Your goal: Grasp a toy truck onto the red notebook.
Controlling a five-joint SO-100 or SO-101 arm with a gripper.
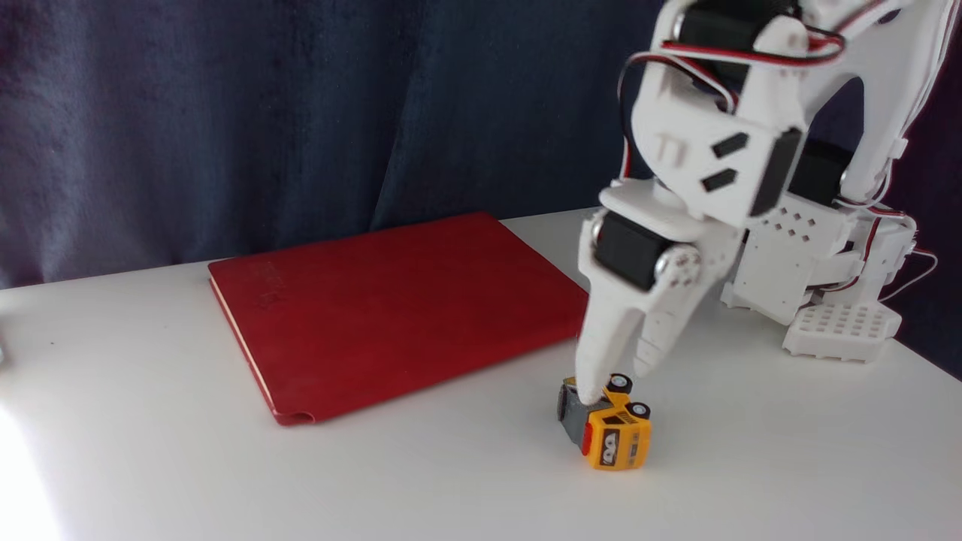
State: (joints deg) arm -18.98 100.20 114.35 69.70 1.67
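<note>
Reaching for the grasp, not lifting yet: the toy truck (pixel 612 428) lies tipped on its side on the white table (pixel 150 451), wheels up, cab end toward the camera, just off the near right corner of the red notebook (pixel 391 308) and clear of its edge. Notebook lies flat, nothing on it.

Gripper (pixel 620 383) comes down from above at the truck's back end. Jaws part-open, a narrow gap between the tips. The longer finger touches or nearly touches the grey bed; the shorter one hangs just above the upturned wheels. Nothing held, as far as I can judge.

Next move, my read: drop a little lower so both fingers straddle the body, then close. The truck on its side gives a rounded, wheel-studded face, so it may roll or squirt out as the jaws pinch. After that, lift and carry it back and left onto the notebook.
</note>
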